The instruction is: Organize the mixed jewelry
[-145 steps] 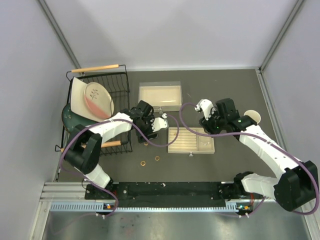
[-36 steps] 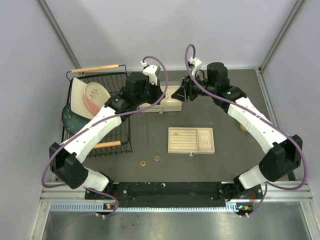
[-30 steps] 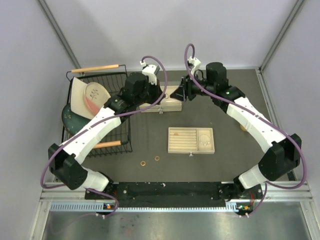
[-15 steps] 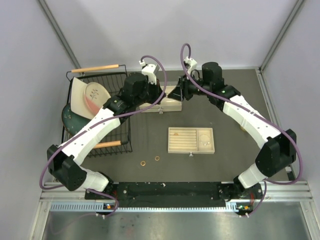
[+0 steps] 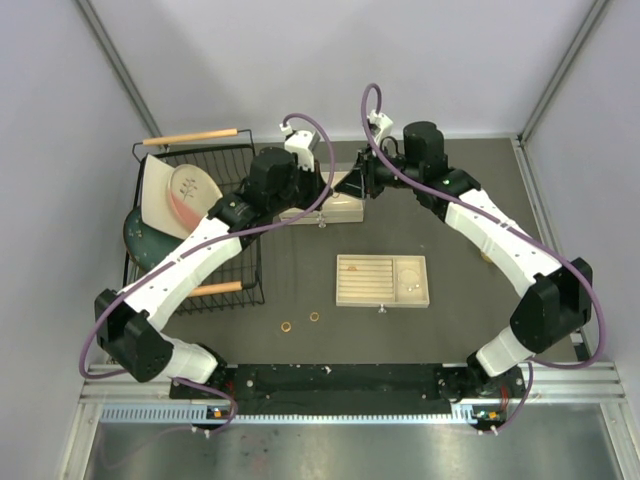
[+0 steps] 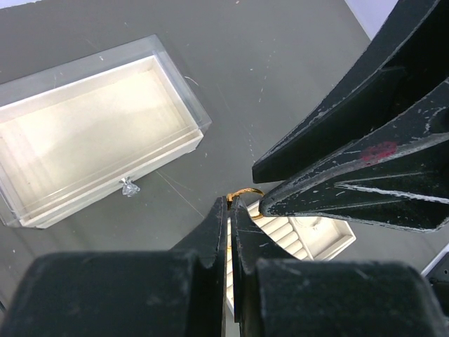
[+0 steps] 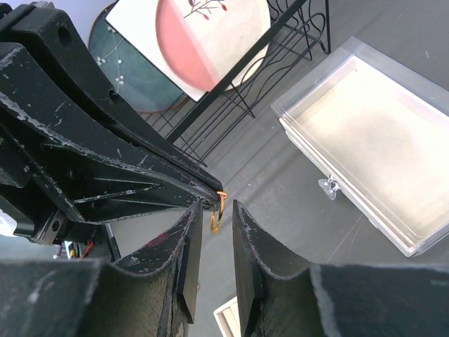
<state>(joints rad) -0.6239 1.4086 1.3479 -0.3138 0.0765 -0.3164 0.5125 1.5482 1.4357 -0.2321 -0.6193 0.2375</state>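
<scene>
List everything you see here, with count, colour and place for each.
Gold rings: at least three; two on the table near the front, one pinched mid-air.
Slotted tray: one, beige, table centre.
Clear-lidded box: one, cream inside, far centre.
Dish rack: one, black wire, far left.
Plates: two, cream-and-pink and dark green, in the rack.
Left hand: black, shut on the raised ring.
Right hand: black, open, fingers either side of that ring.

One small gold ring (image 7: 217,210) hangs in mid-air, standing on edge, its top pinched in the closed tips of the left gripper (image 6: 230,204). It sits between the parted fingers of the right gripper (image 7: 216,209) — seemingly untouched by them. A second ring (image 5: 286,326) and a third ring (image 5: 314,317) lie flat on the dark table (image 5: 300,285), near each other — apart.
</scene>
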